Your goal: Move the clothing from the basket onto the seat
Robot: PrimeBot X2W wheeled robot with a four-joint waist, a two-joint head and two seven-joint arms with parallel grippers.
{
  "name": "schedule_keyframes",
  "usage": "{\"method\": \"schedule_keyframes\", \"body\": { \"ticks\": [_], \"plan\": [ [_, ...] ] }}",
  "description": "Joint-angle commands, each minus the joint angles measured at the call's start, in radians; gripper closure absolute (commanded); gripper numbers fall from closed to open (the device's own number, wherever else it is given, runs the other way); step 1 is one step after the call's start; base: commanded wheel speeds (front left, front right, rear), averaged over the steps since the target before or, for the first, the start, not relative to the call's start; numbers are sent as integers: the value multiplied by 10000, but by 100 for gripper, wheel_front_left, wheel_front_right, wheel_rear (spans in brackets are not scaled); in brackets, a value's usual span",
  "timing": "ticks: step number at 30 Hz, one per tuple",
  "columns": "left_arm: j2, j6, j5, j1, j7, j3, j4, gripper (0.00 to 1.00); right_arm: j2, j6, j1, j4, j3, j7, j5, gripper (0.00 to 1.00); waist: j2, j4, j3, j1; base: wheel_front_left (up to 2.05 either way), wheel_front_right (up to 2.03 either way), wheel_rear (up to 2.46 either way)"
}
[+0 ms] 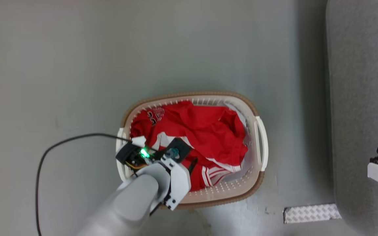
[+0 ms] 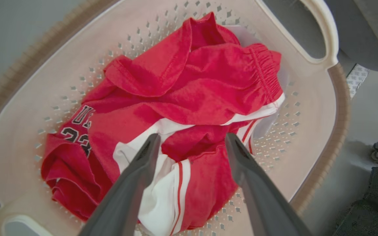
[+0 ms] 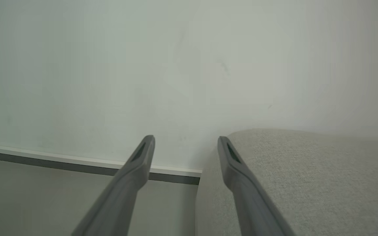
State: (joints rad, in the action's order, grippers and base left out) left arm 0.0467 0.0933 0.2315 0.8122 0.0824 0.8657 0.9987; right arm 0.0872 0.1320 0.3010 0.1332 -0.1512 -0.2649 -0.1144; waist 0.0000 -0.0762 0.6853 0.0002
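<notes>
Cream perforated tan-rimmed plastic basket (image 1: 208,95) holds red clothing (image 1: 208,131); left gripper (image 2: 192,139) agape, empty, over it; right gripper (image 3: 185,141) agape, empty, at grey woven sofa (image 3: 307,170) edge.

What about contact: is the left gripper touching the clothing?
Cannot tell. In the left wrist view the open left gripper overlaps the clothing, but neither contact nor gap shows plainly.
</notes>
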Motion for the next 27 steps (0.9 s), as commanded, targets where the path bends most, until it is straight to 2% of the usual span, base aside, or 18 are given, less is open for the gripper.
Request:
{"method": "schedule_keyframes", "body": {
  "ticks": [1, 6, 12, 23, 24, 25, 26, 27],
  "plan": [
    [68, -68, 157, 420, -309, 183, 292, 0, 21, -24, 273, 180, 59, 7, 19, 0, 0, -80, 678, -2, 0, 0, 0],
    [60, -220, 75, 920, -837, 652, 812, 0, -38, -24, 459, 393, 222, 7, 23, 0, 0, -145, 1204, -2, 0, 0, 0],
    [62, 47, 328, 1443, -1637, 1146, 1246, 0, -110, -24, 572, 528, 351, 5, -7, 0, 0, -241, 1744, -2, 0, 0, 0],
    [64, 266, 474, 1995, -1663, 1700, 1983, 0, -246, -24, 756, 659, 372, 5, -127, 0, 0, -520, 2389, -2, 0, 0, 0],
    [65, 287, 544, 1987, -1677, 1746, 1994, 27, -258, -24, 753, 647, 358, 7, -132, 0, 0, -528, 2394, -2, 0, 0, 0],
    [65, 293, 607, 1962, -1679, 1801, 1979, 90, -268, -24, 748, 623, 348, 5, -132, 0, 0, -537, 2382, -2, 0, 0, 0],
    [65, 317, 657, 1943, -1623, 1858, 1930, 100, -275, -24, 746, 591, 331, 5, -135, 0, 0, -539, 2350, -2, 0, 0, 0],
    [64, 334, 746, 1920, -1573, 1900, 1887, 100, -283, -24, 754, 552, 313, 5, -134, 0, 0, -535, 2307, -2, 0, 0, 0]
  ]
}}
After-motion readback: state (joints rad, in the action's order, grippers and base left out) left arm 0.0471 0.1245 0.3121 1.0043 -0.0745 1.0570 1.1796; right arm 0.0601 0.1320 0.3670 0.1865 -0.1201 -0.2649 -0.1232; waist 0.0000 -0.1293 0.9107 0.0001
